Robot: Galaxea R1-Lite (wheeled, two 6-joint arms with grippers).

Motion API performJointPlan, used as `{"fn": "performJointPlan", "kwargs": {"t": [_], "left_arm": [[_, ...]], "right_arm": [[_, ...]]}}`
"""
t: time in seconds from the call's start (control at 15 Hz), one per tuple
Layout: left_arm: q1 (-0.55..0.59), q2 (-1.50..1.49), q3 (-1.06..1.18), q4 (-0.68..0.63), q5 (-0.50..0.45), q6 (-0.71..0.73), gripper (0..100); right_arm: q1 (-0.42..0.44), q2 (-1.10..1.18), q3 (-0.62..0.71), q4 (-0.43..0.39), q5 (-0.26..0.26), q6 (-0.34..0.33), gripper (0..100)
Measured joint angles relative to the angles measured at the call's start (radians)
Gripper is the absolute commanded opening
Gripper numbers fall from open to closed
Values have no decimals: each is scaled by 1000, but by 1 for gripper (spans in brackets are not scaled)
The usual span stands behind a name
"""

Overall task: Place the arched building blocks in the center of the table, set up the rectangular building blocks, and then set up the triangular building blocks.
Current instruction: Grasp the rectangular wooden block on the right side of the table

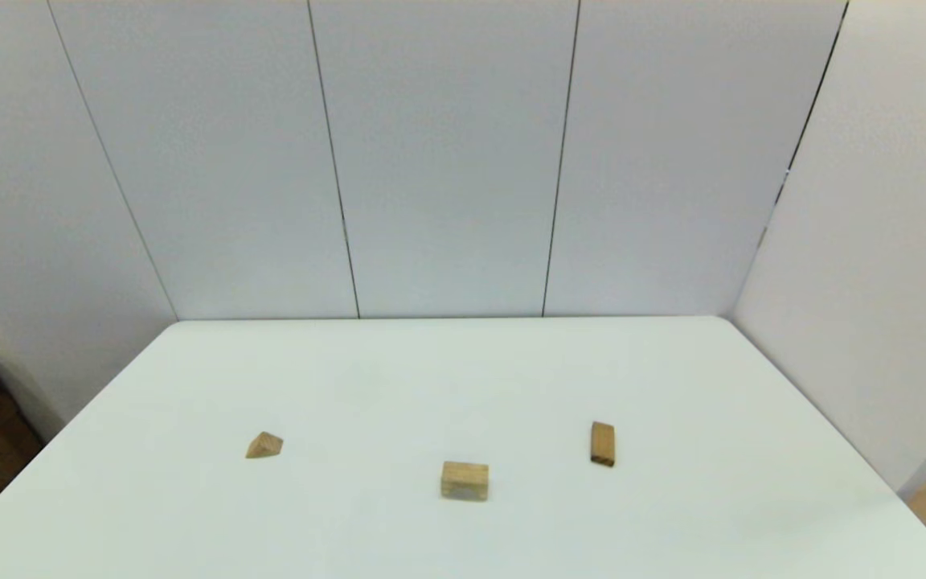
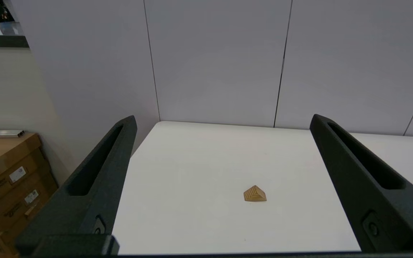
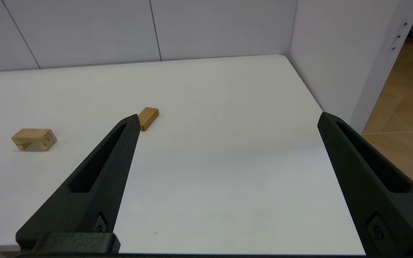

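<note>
Three wooden blocks are seen spread well apart on the large white rectangular tabletop [image 1: 672,378]. The pale tan, thick arched block [image 1: 465,480] is set nearest the front edge, near the middle. The darker brown flat rectangular slab [image 1: 602,443] is laid to its right, apparently flat, and the small tan triangular wedge [image 1: 264,445] to its left. The left gripper [image 2: 222,122] and the right gripper [image 3: 228,120] are held wide open above the tabletop, nothing between their fingers.
</note>
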Motion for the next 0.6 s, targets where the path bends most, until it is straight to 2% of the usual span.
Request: {"fn": "performJointPlan", "kwargs": {"t": [0.2, 0.6], "left_arm": [[-2, -33, 19, -5, -1, 4, 100], [-94, -106, 100, -60, 3, 20, 100]], "right_arm": [[0, 0, 0, 0, 1, 0, 100], [0, 0, 0, 0, 0, 0, 100]]}}
